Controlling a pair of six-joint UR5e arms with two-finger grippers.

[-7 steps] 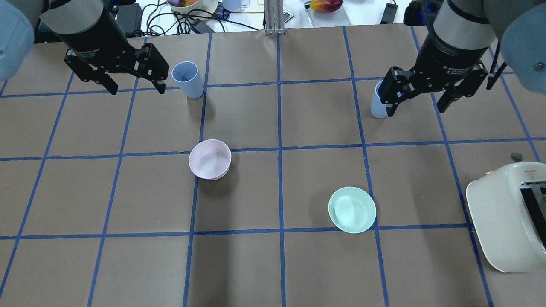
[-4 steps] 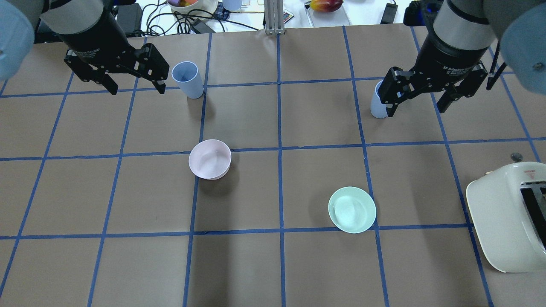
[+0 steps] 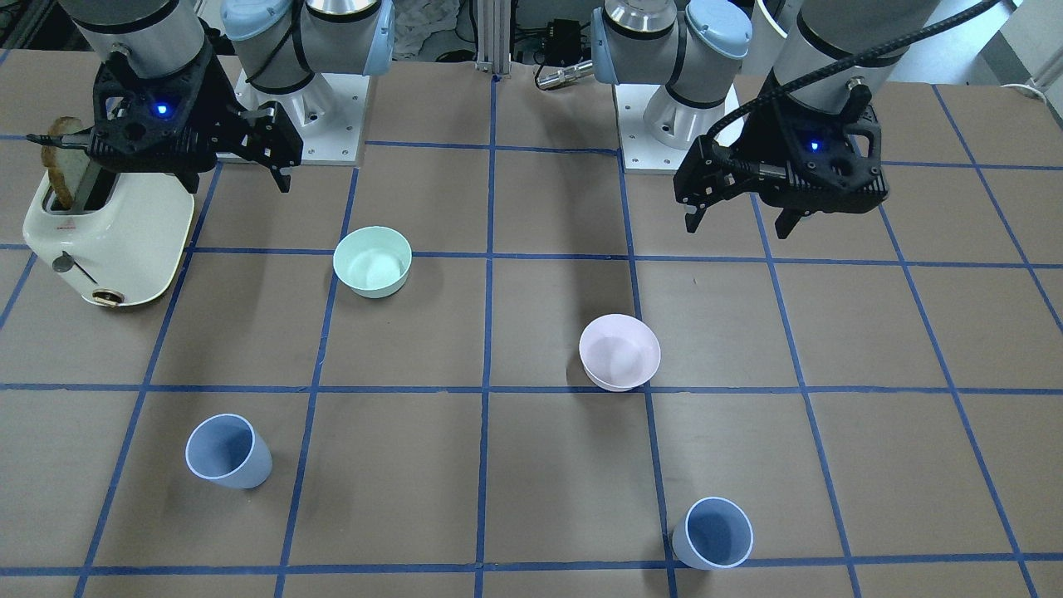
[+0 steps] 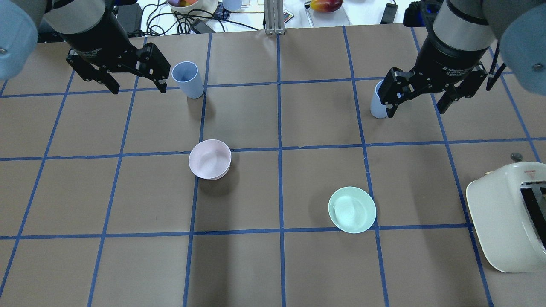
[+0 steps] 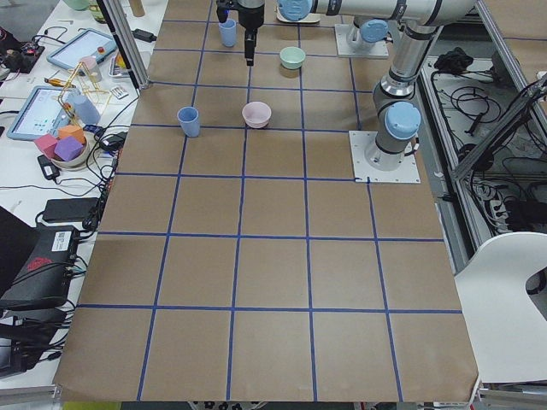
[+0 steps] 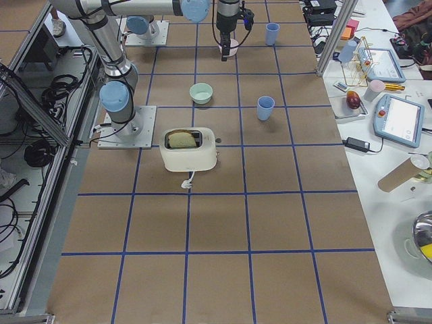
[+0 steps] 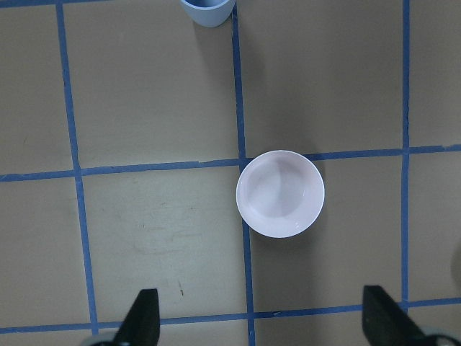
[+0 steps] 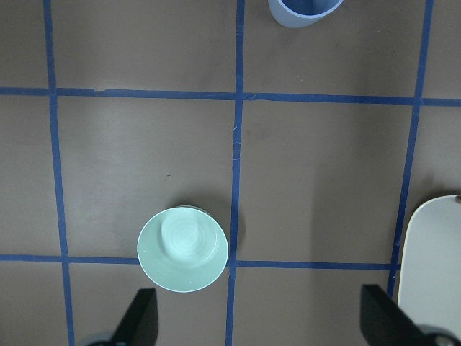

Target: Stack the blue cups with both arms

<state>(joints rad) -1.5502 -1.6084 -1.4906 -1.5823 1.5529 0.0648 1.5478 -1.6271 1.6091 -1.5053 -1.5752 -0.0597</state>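
The left claw (image 4: 139, 90) is seen spread wide and empty, held raised over the worktop (image 4: 273, 264), a brown surface marked into squares by blue tape. The first blue cup (image 4: 187, 79) is stood upright, mouth up, on the side of the worktop far from the robot. In the overhead view it appears just beside the claw's inner finger, but no contact is shown. In the left wrist view only its lower part is caught at the top edge, well ahead of the two fingertips at the bottom corners. A pale pink bowl (image 4: 210, 159) is set between that cup and the robot's base, and it lies near the middle of the left wrist view.

The right claw (image 4: 416, 111) is likewise released, with nothing between its fingers, and is held above the worktop. The second blue cup (image 4: 375, 105) is stood upright and is partly hidden behind the claw's inner finger in the overhead view. In the front-facing view it is seen whole, apart from the claw. In the right wrist view it is cut off by the top edge. A mint green bowl (image 4: 352, 209) is placed nearer the robot than this cup.

The two cups are kept well apart and are not stacked. A cream toaster (image 4: 507, 217) is set at the robot's right, and a slice of bread (image 6: 181, 139) is lodged in its slot.
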